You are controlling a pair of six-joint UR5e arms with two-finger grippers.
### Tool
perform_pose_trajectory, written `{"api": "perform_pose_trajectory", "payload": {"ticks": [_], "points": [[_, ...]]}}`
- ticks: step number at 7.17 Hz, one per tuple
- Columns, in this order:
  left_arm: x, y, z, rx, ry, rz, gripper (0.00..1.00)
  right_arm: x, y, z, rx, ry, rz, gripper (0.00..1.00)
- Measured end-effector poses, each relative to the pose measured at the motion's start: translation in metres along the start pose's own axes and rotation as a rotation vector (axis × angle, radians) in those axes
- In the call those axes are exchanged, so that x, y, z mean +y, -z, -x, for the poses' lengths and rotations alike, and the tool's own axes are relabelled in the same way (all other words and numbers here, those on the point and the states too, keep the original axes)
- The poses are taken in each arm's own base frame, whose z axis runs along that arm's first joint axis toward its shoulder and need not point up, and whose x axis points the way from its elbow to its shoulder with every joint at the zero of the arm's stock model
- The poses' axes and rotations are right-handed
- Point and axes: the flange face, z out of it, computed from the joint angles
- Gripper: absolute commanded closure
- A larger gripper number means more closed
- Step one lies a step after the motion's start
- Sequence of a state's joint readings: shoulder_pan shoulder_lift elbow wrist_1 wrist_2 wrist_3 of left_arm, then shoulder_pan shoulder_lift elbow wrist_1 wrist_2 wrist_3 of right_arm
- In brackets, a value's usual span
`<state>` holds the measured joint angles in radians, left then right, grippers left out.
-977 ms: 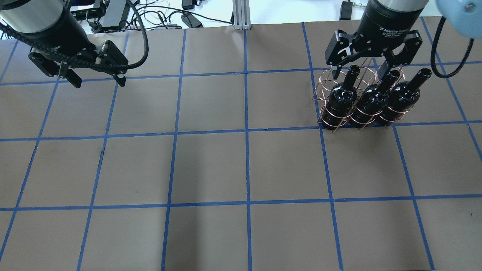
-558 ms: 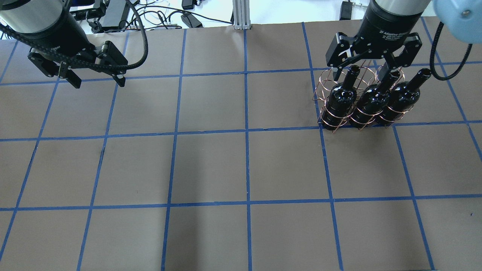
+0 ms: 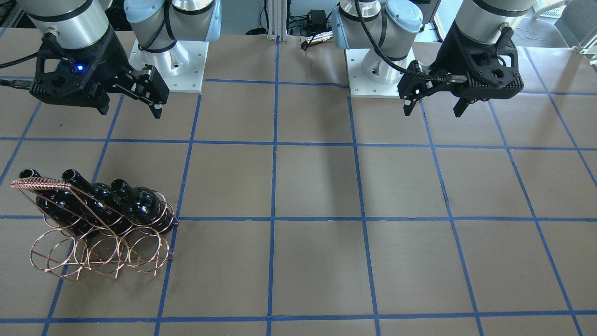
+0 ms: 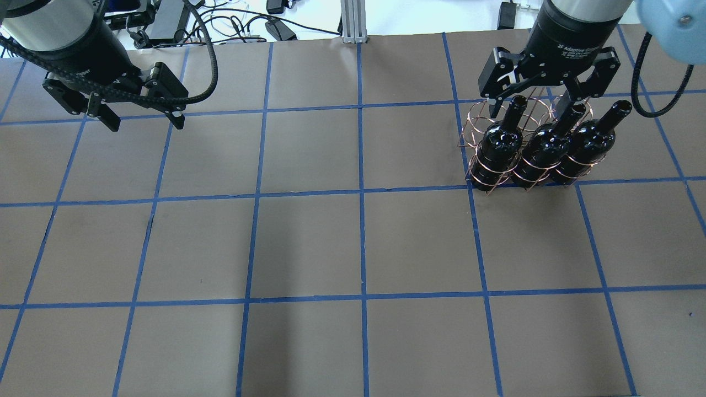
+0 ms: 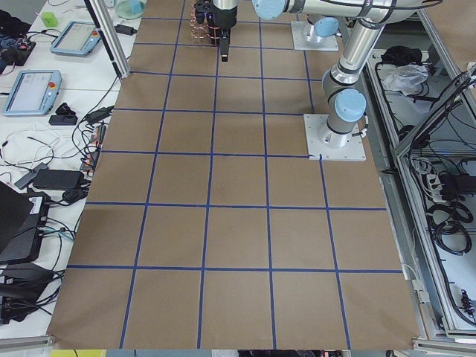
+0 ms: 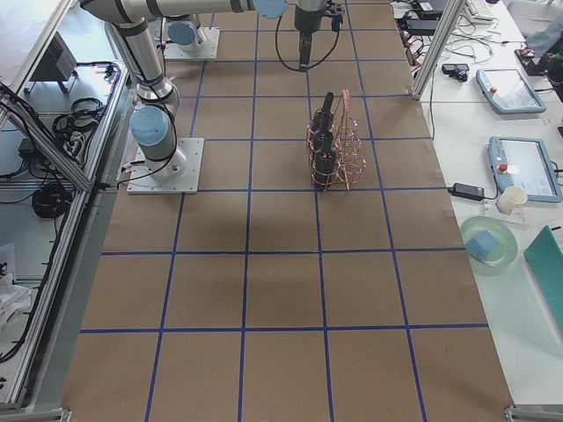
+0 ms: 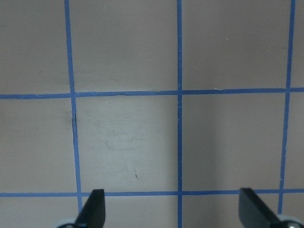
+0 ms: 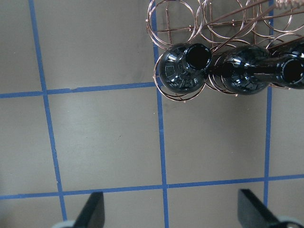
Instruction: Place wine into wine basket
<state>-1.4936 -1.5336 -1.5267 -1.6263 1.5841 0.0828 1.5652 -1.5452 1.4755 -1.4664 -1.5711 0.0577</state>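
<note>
Where the overhead view takes in the brown, blue-gridded desk point(image 4: 309, 242), the task items all stand at about 2 o'clock from its centre. The wine basket point(image 4: 473, 125) rests on the desk there, its copper rings in stacked rows under a sloped frame.

The wine point(image 4: 499, 144) sits in the ring at the 9 o'clock end of the near row. Its base points to 7 o'clock and its open neck tilts up toward 1 o'clock. A middle bottle point(image 4: 543, 146) and an end bottle point(image 4: 590, 142) lie in the two rings beside it at the same tilt, with the three bodies just beside one another. More wire rings stand behind the necks.

Just beyond, the right tool point(image 4: 530, 102) hangs above the bottle mouths and points straight down, touching neither glass nor wire. Its fingers point(image 8: 95, 209) are spread wide, and the wrist view shows bare desk between them with the bottles at 12 to 1 o'clock.

Well apart, at about 10 o'clock, the left tool point(image 4: 145, 122) also hangs above the desk and points down. Its fingers point(image 7: 92, 209) are likewise wide apart over bare grid squares.
</note>
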Motion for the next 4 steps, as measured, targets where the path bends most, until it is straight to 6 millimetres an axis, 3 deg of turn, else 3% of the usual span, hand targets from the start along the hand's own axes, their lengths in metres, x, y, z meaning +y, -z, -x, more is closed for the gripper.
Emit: {"api": "perform_pose_trajectory", "payload": {"ticks": [4], "points": [[-0.0002, -0.0007, 0.0018, -0.015, -0.001, 0.002, 0.0, 0.0003, 0.0004, -0.0008, 0.005, -0.001, -0.001, 0.01]]}}
